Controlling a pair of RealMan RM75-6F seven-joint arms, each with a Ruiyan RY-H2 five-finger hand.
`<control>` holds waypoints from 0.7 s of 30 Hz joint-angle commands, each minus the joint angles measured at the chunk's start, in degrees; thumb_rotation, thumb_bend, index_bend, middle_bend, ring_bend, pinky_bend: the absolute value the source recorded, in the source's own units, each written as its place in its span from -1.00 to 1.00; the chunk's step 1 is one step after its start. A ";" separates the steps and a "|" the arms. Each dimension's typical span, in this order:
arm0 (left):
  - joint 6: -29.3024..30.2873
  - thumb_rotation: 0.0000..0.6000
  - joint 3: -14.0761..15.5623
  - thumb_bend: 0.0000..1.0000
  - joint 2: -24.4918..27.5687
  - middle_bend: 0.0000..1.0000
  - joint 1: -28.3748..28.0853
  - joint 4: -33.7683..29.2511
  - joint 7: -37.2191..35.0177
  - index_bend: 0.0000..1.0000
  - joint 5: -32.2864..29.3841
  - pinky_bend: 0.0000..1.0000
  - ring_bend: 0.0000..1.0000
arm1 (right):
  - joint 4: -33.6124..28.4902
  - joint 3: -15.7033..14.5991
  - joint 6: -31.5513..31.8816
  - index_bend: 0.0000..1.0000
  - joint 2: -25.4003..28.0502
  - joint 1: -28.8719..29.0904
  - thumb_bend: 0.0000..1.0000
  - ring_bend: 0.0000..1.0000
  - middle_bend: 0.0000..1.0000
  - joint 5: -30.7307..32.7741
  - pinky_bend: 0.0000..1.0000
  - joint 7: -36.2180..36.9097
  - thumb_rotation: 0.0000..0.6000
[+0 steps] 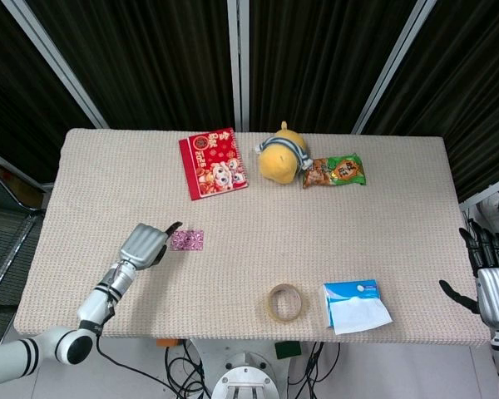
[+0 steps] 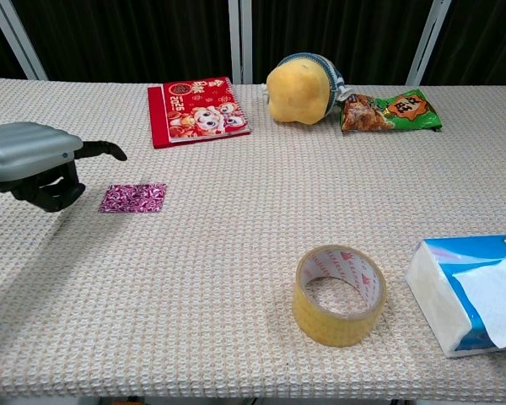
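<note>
- The left hand [image 1: 145, 244] hovers over the left part of the bench [image 1: 416, 208], palm down; it holds nothing, most fingers [image 2: 46, 190] curled under, one stretched out toward the right.
- Just right of that outstretched fingertip lies a small pink foil packet [image 1: 187, 240], flat on the bench, close to the hand but apart from it.
- The right hand [image 1: 491, 283] is off the right edge of the bench, fingers spread and upright, holding nothing.
- Far side: a red booklet [image 1: 214, 163] with cartoon figures, a yellow plush toy [image 1: 281, 157] to its right, and a green snack bag [image 1: 334, 171] touching the toy.
- Near side: a roll of yellowish tape [image 1: 286, 302] lying flat, and a blue tissue pack [image 1: 354, 305] to its right with a white sheet sticking out.
</note>
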 commanded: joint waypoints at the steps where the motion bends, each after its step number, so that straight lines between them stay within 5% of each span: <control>1: -0.65 1.00 0.36 0.15 -1.15 0.77 -1.12 1.18 0.93 -0.72 -1.24 0.69 0.69 | 0.28 -0.05 -0.31 -1.00 -0.20 0.04 -0.26 -1.00 -1.00 0.26 -1.00 0.10 0.90; 21: -2.38 1.00 5.23 0.21 -2.43 0.77 -3.92 1.18 3.28 -0.69 -3.96 0.70 0.70 | 1.76 -0.47 0.68 -1.00 -0.92 -1.17 -0.26 -1.00 -1.00 0.60 -1.00 1.09 0.90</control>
